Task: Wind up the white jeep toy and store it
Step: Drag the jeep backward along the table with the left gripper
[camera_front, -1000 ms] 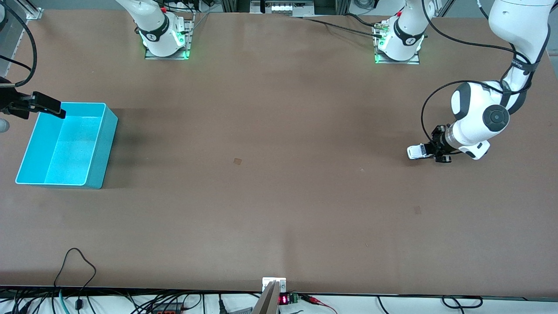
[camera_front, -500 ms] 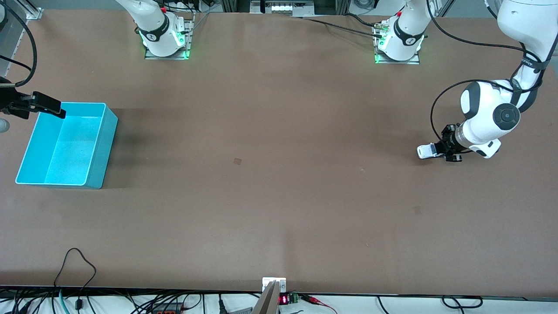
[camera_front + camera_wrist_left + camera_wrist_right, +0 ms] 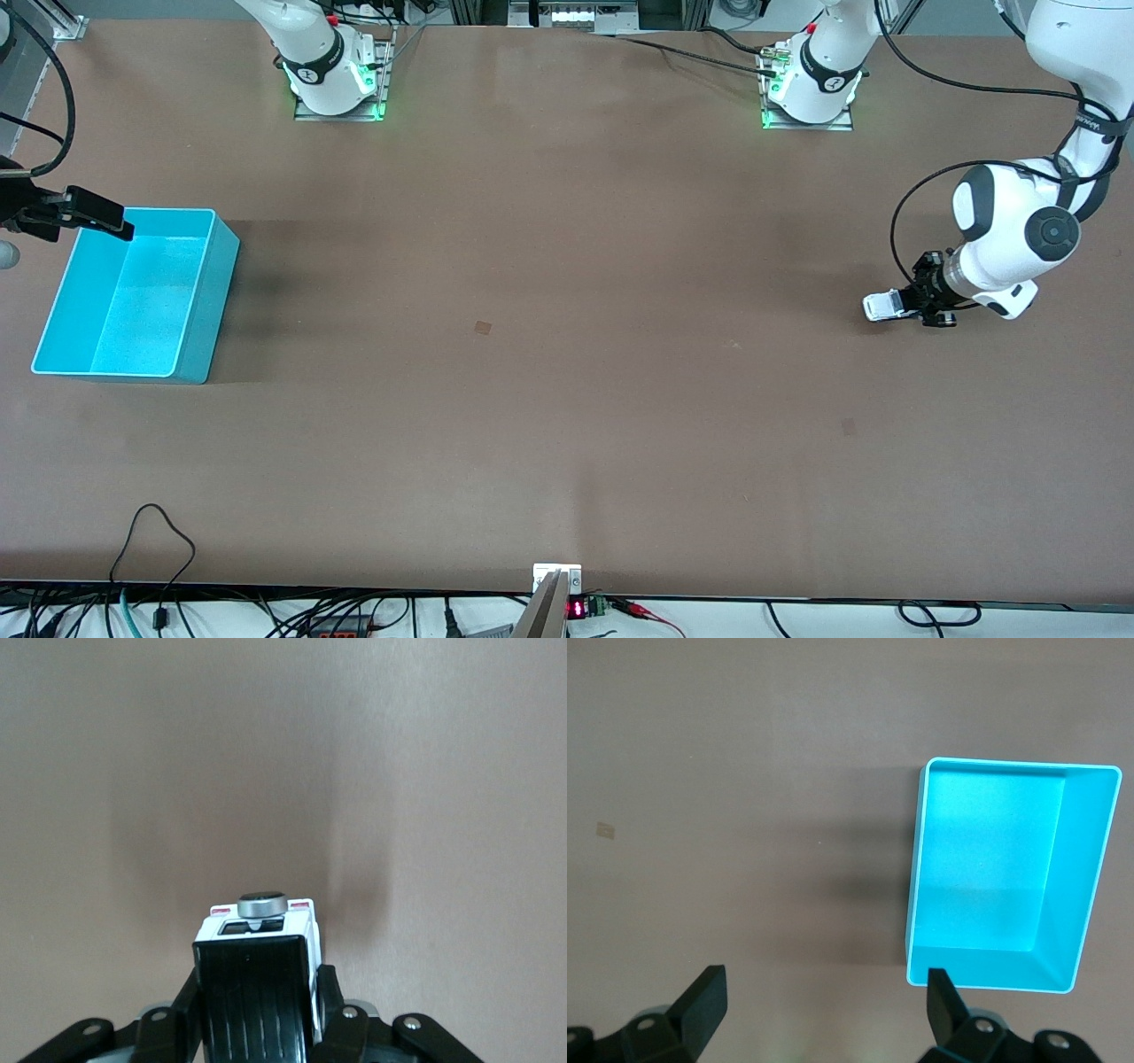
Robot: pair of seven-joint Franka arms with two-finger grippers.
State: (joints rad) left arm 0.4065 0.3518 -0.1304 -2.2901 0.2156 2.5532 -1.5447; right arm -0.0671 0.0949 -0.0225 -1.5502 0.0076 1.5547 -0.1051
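Observation:
The white jeep toy (image 3: 884, 307) stands on the brown table toward the left arm's end. My left gripper (image 3: 916, 303) is shut on it, low over the table. In the left wrist view the jeep's black roof (image 3: 255, 992) fills the space between the fingers, and its white end with a round grey knob (image 3: 262, 904) sticks out ahead of my left gripper (image 3: 257, 1008). My right gripper (image 3: 96, 218) waits open by the cyan bin's (image 3: 215, 292) upper corner. In the right wrist view my right gripper (image 3: 822, 997) holds nothing, beside the empty bin (image 3: 917, 870).
A small square mark (image 3: 483, 327) lies mid-table and a fainter one (image 3: 849, 427) sits nearer the camera than the jeep. Cables (image 3: 151, 540) and a clamp with a red display (image 3: 558, 592) line the table's front edge. The arm bases (image 3: 337, 80) stand at the back.
My left gripper has drawn the jeep along the table toward the left arm's end. The right gripper and the bin have not moved.

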